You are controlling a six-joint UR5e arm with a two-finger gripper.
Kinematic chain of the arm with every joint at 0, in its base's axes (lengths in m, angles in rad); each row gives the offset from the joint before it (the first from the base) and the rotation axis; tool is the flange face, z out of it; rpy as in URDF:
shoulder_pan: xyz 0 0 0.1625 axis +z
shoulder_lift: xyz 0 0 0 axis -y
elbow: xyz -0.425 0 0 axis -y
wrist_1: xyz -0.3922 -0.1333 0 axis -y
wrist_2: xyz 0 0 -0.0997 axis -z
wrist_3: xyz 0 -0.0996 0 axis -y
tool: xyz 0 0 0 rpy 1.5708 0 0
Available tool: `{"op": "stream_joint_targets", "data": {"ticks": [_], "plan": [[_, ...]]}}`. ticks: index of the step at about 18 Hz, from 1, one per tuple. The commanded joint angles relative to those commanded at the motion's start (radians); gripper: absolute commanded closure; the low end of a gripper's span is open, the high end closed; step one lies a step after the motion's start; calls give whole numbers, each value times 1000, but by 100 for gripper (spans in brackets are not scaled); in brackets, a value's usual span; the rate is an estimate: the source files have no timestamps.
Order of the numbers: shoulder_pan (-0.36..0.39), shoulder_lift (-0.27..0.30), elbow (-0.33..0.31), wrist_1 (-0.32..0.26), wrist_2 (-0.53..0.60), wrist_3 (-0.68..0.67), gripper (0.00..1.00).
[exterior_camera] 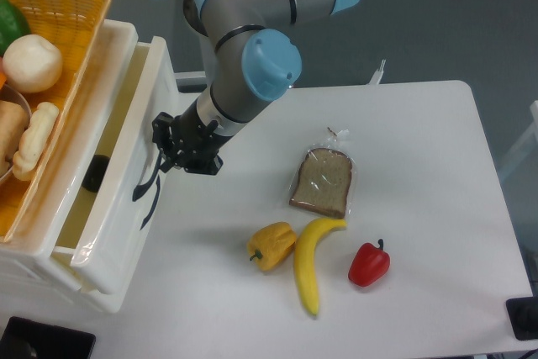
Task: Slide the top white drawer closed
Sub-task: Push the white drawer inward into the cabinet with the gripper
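Now, starting at the far left, I see an orange wicker basket [80,14] holding bread rolls and vegetables, sitting on top of a white plastic drawer unit. Just below and right of it the top white drawer [126,115], a deep glossy white plastic tray, stands pulled out toward the middle of the desk [420,124], its pale inside and a small dark object within showing. Its dark curved handle [150,184] sits on the front panel, and my black two-finger gripper [175,150] is right up against that panel beside the handle. I cannot tell from this angle whether the fingers are spread or pinched, nor whether they hold the handle or merely press the front.

Further right, lying apart from the drawer, are a yellow bell pepper [271,245], a yellow banana [309,262], a slice of brown bread in a clear bag [322,181] and a red bell pepper [369,264].

I judge I am at the contact stage, with the push itself not done. Next I need a steady, straight shove leftward along the drawer's travel, kept square so the tray does not jam.
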Motion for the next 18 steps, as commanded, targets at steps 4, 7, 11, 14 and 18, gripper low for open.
{"op": "stream_joint_targets", "data": {"ticks": [4, 7, 11, 14, 18], "plan": [[-17, 0, 0, 3, 0, -29, 100], [-18, 0, 0, 3, -2, -29, 100], [-22, -2, 2, 5, -5, -29, 98], [-18, -3, 2, 6, -5, -29, 98], [9, -6, 20, 14, -3, -20, 53]]}}
